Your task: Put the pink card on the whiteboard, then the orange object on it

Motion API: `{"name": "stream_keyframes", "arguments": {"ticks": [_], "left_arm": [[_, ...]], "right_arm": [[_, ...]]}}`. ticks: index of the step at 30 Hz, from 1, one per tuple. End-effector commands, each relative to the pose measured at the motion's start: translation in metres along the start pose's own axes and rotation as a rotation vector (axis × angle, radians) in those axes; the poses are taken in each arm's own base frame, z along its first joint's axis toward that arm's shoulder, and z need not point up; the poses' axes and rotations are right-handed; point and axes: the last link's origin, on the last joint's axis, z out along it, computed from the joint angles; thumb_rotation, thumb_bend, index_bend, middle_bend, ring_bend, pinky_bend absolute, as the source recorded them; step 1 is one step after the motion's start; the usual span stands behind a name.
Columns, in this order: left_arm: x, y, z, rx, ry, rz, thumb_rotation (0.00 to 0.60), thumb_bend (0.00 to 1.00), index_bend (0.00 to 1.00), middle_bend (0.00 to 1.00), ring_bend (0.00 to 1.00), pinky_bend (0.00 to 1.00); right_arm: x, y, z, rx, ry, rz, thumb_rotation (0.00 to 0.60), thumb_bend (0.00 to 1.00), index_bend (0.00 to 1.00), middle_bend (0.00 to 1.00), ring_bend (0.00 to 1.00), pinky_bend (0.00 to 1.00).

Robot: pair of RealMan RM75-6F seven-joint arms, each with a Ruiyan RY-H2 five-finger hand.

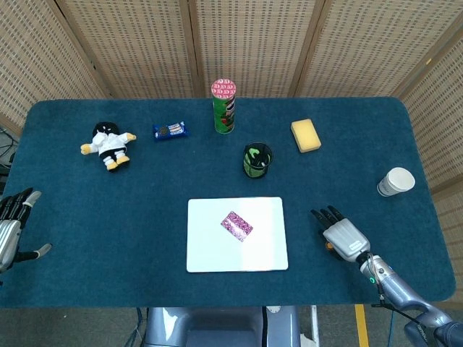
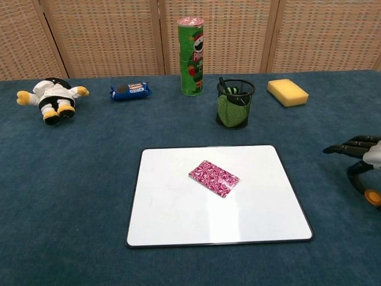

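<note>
The pink patterned card [image 1: 236, 225] [image 2: 214, 178] lies flat near the middle of the whiteboard [image 1: 210, 246] [image 2: 178, 208]. My right hand [image 1: 340, 233] [image 2: 360, 158] hovers low over the cloth, a short way right of the board's right edge. Its fingers point toward the board. A small orange object [image 1: 329, 246] [image 2: 372, 196] sits under that hand, held between the thumb and the fingers; most of it is hidden. My left hand [image 1: 14, 224] rests at the table's far left edge with its fingers apart and nothing in it.
Along the back stand a plush toy [image 1: 108, 144], a blue snack packet [image 1: 170, 131], a green crisp can [image 1: 223, 106] and a yellow sponge [image 1: 306, 135]. A black mesh cup [image 1: 257, 160] stands just behind the board. A paper cup [image 1: 396, 181] is at the right.
</note>
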Motion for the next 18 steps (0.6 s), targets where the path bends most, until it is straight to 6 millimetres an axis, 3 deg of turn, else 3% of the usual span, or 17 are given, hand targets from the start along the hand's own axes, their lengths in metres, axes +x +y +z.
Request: {"name": "stream_keyframes", "arguments": {"ticks": [1,9,18], "left_arm": [[0.0,0.0,0.0,0.0,0.0,0.0,0.6,0.0,0.0,0.0,0.0,0.0],[0.001,-0.001,0.001,0.004,-0.001,-0.003,0.6,0.0,0.0,0.0,0.0,0.0],[0.001,-0.004,0.005,0.014,-0.011,-0.008,0.6,0.0,0.0,0.0,0.0,0.0]], "right_arm": [[0.02,-0.01,0.011,0.032,0.045,-0.018,0.6,0.34,0.57,0.0,0.0,0.0],[0.08,-0.057,0.051,0.114,0.116,-0.034,0.6,0.34,0.57,0.0,0.0,0.0],[0.128,-0.122,0.104,0.166,0.14,-0.04,0.6,0.34,0.57,0.0,0.0,0.0]]}}
